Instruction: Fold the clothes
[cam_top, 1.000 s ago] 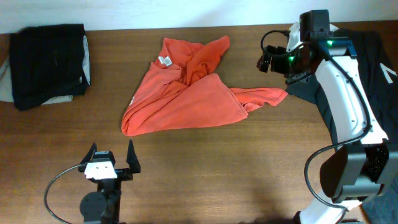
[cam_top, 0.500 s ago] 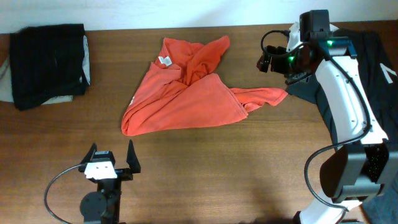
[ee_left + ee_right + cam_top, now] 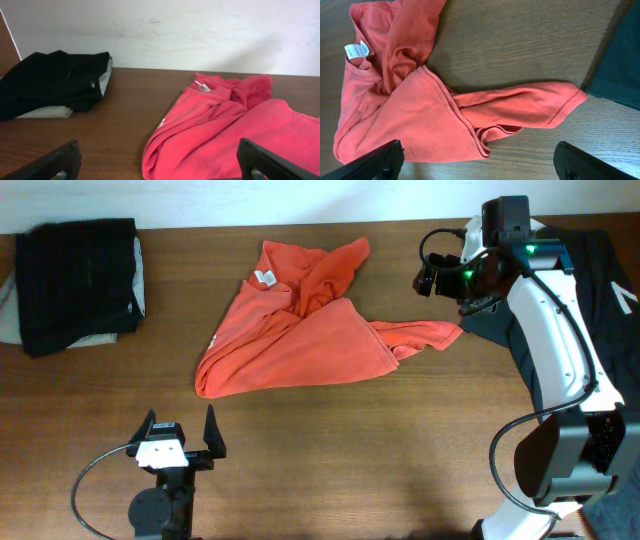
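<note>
**Table** (image 3: 330,465): wooden. No change is recorded over the last second, and every item is found where it lay.

**Shirt** (image 3: 290,340): red-orange, crumpled at the middle of the table toward the far edge. It is bunched into a rough triangle, with one sleeve (image 3: 430,335) trailed out to the right and the neck label (image 3: 265,277) turned up. It has not been moved or touched in the last second. No fold is seen, so the task is judged to be at its very start, and the shirt will likely need spreading flat first.

**Black pile** (image 3: 80,280): dark clothing stacked at the far left corner, well apart from the shirt and untouched.

**Dark garment** (image 3: 600,270): laid at the right edge and partly hidden by the right arm. Its edge is just beside the end of the sleeve.

**Right claw** (image 3: 476,146): held in the air near the end of the sleeve, unmoved. The jaws are spread fully wide. Nothing is gripped and nothing is touched.

**Left claw** (image 3: 180,418): kept at the near edge, pointed toward the shirt but well apart from its hem, unmoved. The jaws are spread fully wide and are empty.
</note>
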